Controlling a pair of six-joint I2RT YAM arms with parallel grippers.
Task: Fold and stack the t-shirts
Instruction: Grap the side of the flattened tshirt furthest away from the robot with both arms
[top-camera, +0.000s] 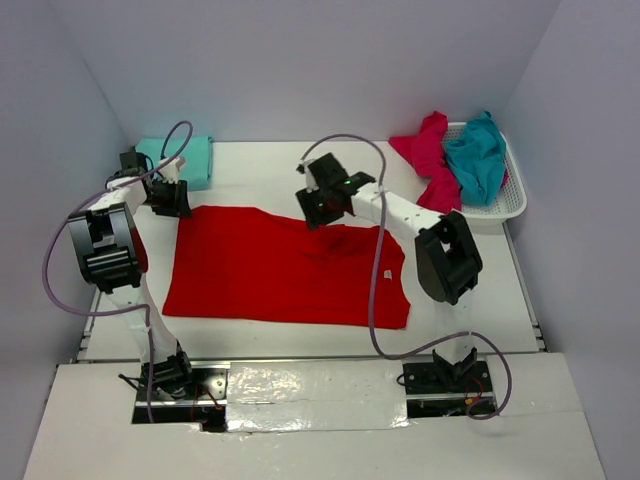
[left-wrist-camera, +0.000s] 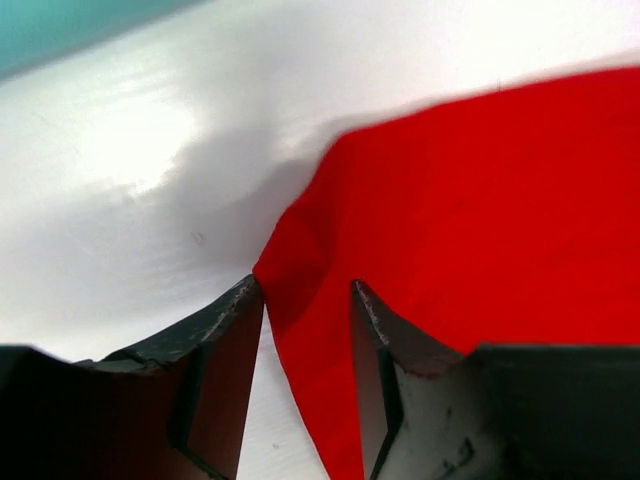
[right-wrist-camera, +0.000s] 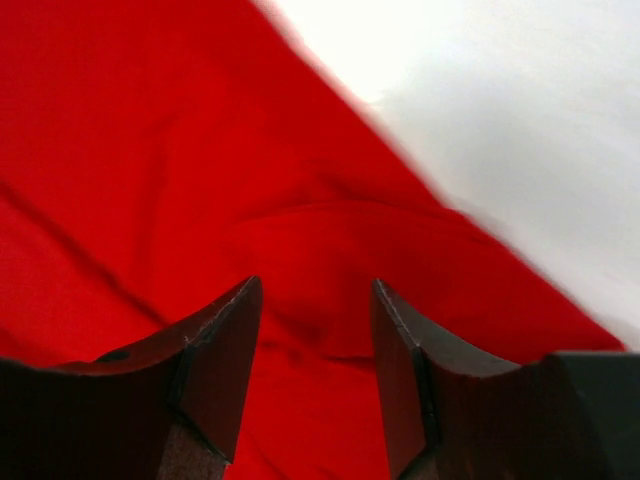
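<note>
Left claw (left-wrist-camera: 305, 290) spread, straddling the flat red cloth t-shirt's (top-camera: 280, 270) corner; folded teal shirt (top-camera: 200, 160) beyond it. Right claw (right-wrist-camera: 315, 285) spread over the shirt's far edge; open white table (top-camera: 260, 165) beyond.

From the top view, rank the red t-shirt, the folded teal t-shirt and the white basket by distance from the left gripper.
1. The red t-shirt: its back-left corner sits at the left gripper.
2. The folded teal t-shirt: just behind, back left.
3. The white basket: far right.

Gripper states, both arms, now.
Left gripper: open, edge of the red t-shirt between its jaws, not gripped.
Right gripper: open above the red t-shirt, holding nothing.
</note>
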